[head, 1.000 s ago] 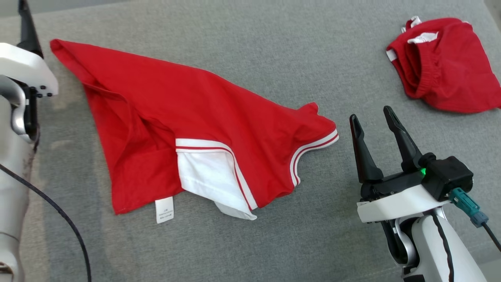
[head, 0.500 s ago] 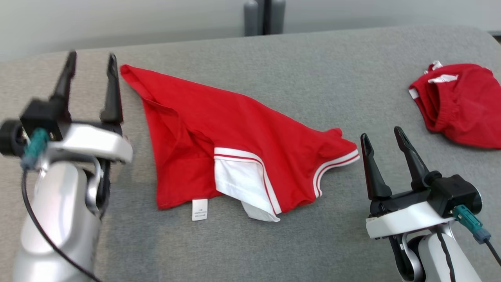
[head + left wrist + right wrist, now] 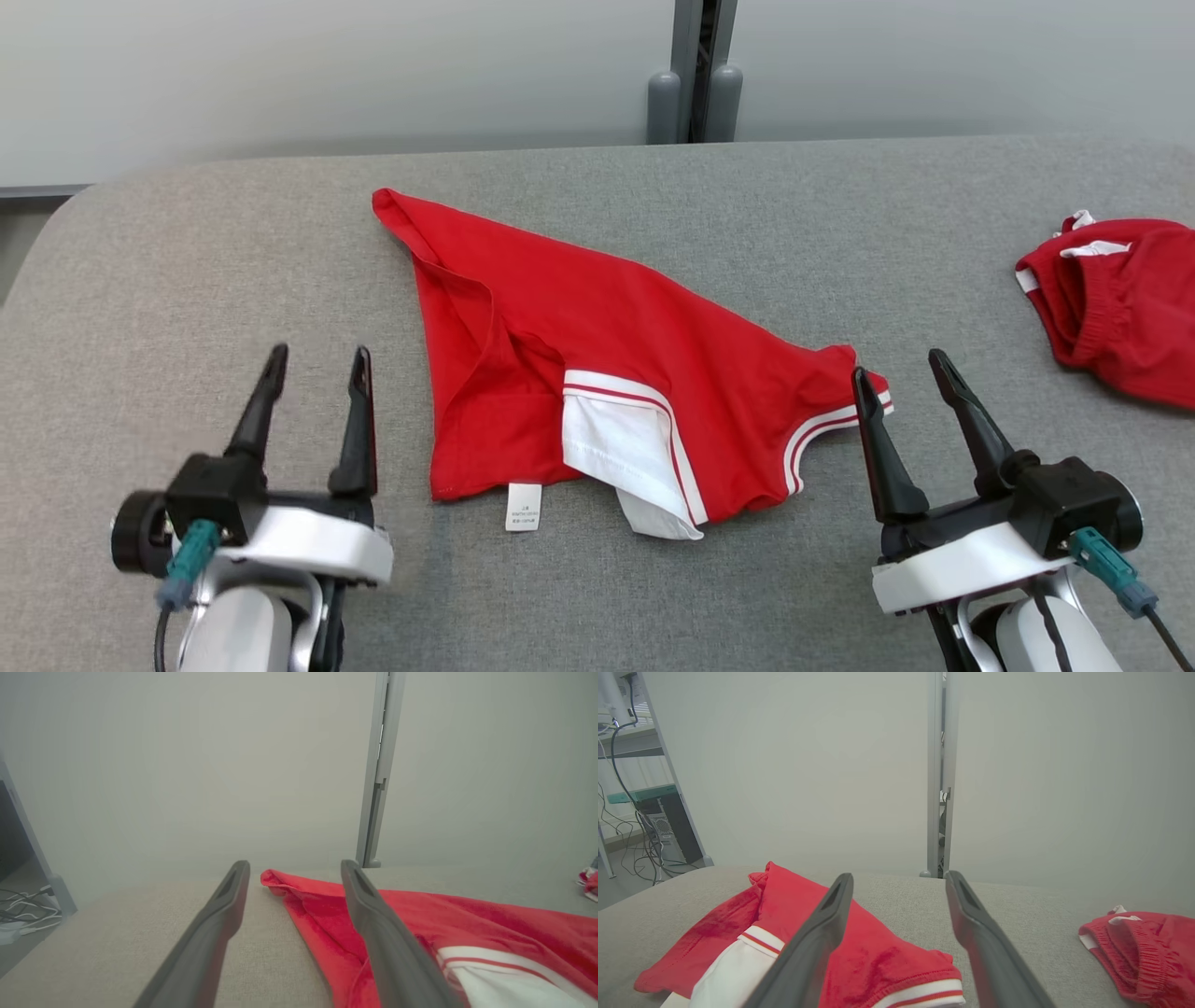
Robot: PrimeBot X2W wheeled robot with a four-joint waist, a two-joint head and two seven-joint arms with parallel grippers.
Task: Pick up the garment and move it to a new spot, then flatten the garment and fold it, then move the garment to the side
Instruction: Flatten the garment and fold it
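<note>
A red garment with white trim and a white inner panel lies crumpled and partly folded over in the middle of the grey padded table. It also appears in the left wrist view as the garment and in the right wrist view as the garment. My left gripper stands open near the front left, a little left of the cloth, holding nothing. At the front right my right gripper is open too, its left fingertip just over the garment's striped right corner.
A second red piece of clothing with an elastic band lies bunched at the table's right edge. Behind the table stand a pale wall and a grey post. Cables and equipment sit off the table's left.
The head camera has tilted up, so the wall and post show now. My left arm has drawn back from the garment's far corner to the front left. The garment lies as before.
</note>
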